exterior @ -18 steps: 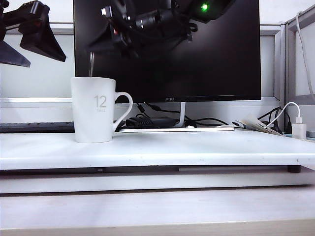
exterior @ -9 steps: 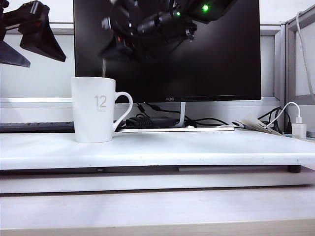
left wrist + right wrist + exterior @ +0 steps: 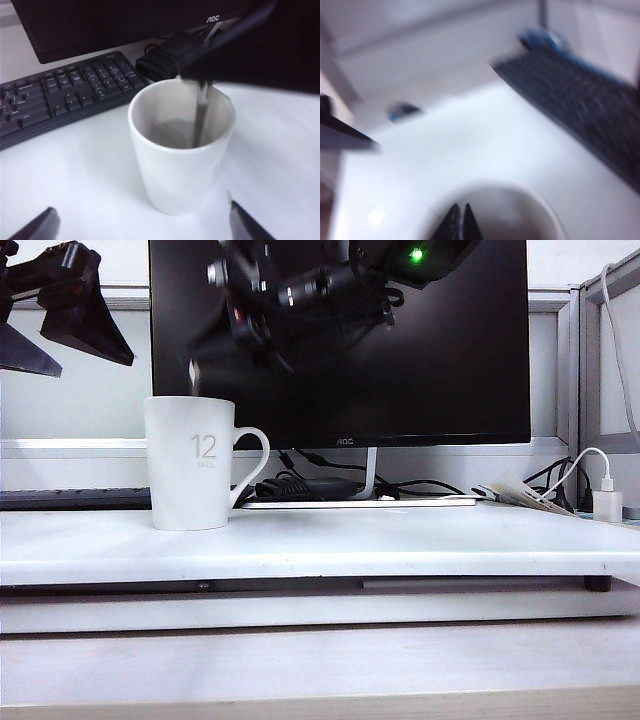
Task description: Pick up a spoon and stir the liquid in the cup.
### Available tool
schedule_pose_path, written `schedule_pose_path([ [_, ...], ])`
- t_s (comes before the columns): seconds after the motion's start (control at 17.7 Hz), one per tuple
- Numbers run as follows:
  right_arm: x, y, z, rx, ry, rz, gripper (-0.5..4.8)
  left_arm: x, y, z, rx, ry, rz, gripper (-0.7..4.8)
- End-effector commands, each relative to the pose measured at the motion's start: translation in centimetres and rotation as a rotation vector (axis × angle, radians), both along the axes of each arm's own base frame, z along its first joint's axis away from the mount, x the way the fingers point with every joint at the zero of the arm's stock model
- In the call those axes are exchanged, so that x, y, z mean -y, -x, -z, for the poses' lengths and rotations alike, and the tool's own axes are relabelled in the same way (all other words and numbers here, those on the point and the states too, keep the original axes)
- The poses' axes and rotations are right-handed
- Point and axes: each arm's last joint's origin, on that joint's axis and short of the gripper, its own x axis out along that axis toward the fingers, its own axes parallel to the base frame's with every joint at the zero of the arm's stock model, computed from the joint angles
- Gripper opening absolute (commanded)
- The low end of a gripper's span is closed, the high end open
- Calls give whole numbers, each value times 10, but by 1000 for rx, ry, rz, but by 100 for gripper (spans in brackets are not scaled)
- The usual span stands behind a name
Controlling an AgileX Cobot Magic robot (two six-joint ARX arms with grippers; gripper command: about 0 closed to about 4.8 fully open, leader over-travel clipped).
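Spoon is standing nearly upright inside the cup, directly beneath my right claw, which is pinching its thin silvery handle. White "12" cup is sitting on the table's left side. My left claw is hovering spread wide, just beside the cup.

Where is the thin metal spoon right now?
The thin silvery metal spoon stands in the tall white ceramic mug on the left of the exterior view, in front of the black monitor, its handle held from above by the shut right hand.
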Motion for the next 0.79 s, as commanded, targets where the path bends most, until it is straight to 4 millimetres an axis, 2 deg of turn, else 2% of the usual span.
schedule_pose_path([
  [0.06, 4, -4, 0, 53, 83, 198, -6, 0, 0, -2, 9, 1, -4, 479],
  [0.23, 3, -7, -8, 127, 25, 223, -6, 0, 0, -2, 7, 1, -4, 479],
  [0.34, 0, -4, -13, 144, -33, 100, -6, 0, 0, -1, 6, 1, -4, 479],
  [0.68, -1, -2, -11, 127, -29, 69, -3, 0, 0, -1, 3, 0, -4, 479],
  [0.73, -1, -2, -11, 126, -28, 70, 69, 0, 0, -1, 3, -1, -4, 479],
  [0.79, -1, -2, -11, 126, -29, 69, 213, 0, 0, -1, 3, -1, -3, 479],
])
